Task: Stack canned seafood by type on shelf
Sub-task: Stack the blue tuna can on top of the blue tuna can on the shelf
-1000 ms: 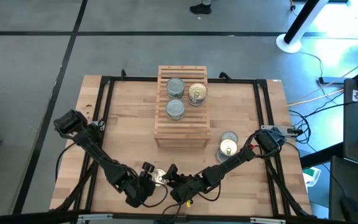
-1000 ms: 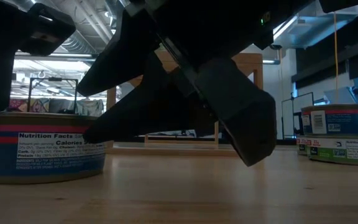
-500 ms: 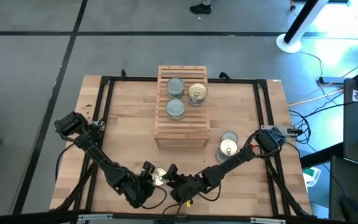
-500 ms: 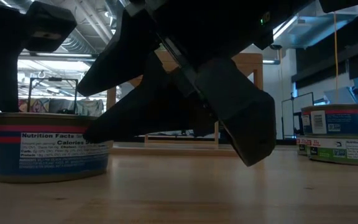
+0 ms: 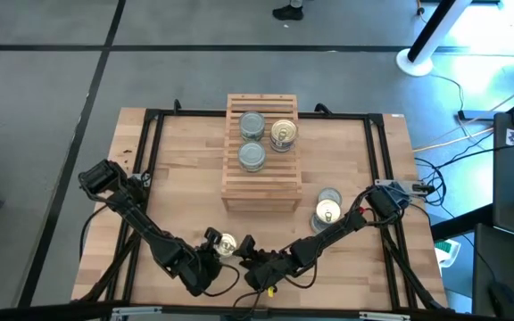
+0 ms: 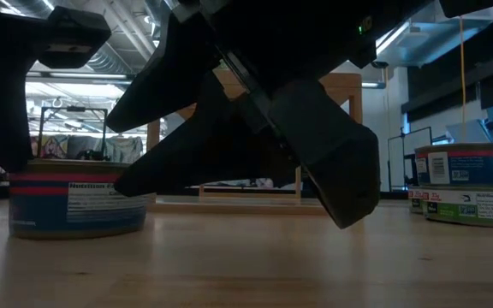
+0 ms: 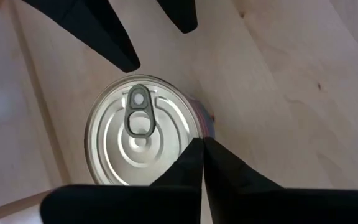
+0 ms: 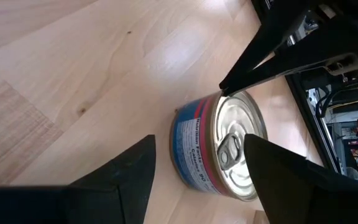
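Note:
A blue-and-red labelled can (image 5: 227, 243) with a silver pull-tab top stands upright on the table near its front edge. My left gripper (image 7: 199, 149) is shut, and its tips are at the can's top rim. My right gripper (image 8: 199, 142) comes from the right and stands open. Its fingers (image 8: 129, 171) both lie to the right of the can (image 8: 219, 146); I cannot tell whether they touch it. The shelf (image 5: 261, 178), a slatted wooden rack, carries two silver-topped cans (image 5: 252, 125) (image 5: 252, 156) and a gold-topped one (image 5: 283, 134). My left gripper's shut fingertips (image 8: 229, 87) meet the can's top rim (image 7: 191, 134) on the side facing that arm. They slant down from the table's near left. The can stands upright with its bottom on the table.
Three more cans (image 5: 328, 198) (image 5: 327, 214), one of them stacked, stand on the table to the right of the shelf's front, and show at the right in the low view (image 6: 465, 184). A black frame (image 5: 150, 143) runs along the table's edges. Bare wood lies left of the shelf.
My left gripper has shut and rolled a little while moving a short way toward the table's far edge. The blue-and-red can has slid a short way toward the table's far edge, still upright. My right gripper has kept still.

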`<control>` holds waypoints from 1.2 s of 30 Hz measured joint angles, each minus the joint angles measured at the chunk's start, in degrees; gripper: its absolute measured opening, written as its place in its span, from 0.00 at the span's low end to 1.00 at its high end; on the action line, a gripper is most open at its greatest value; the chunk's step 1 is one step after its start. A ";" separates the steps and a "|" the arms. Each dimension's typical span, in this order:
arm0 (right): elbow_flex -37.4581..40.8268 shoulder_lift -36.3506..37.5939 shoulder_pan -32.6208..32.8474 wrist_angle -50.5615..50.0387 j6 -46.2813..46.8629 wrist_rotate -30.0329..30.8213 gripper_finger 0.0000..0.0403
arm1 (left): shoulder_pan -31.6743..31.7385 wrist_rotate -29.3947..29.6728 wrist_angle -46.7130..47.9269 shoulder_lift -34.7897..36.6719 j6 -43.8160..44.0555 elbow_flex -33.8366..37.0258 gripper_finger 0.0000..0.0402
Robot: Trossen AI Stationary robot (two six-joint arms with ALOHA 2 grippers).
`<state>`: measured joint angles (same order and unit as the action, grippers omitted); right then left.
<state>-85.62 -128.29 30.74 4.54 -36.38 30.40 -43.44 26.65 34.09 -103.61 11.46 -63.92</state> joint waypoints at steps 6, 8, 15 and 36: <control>0.00 0.00 -0.02 0.00 -0.01 -0.92 0.60 | 0.90 -0.35 -0.54 0.02 1.00 0.00 0.00; 0.00 0.00 -0.02 -0.01 -0.01 -1.99 0.60 | 1.15 -0.47 -0.98 0.02 2.20 0.00 0.00; 0.00 0.00 -0.02 -0.02 -0.02 -1.68 0.60 | 1.64 -1.18 -1.69 -0.12 6.45 -1.04 0.00; -0.04 -1.31 2.67 -0.87 3.17 9.65 0.60 | 3.35 -0.72 -2.11 -0.15 15.82 -3.10 0.00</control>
<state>-85.67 -129.60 33.41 3.66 -33.21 40.04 -40.08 25.93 31.98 -103.77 27.29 -67.02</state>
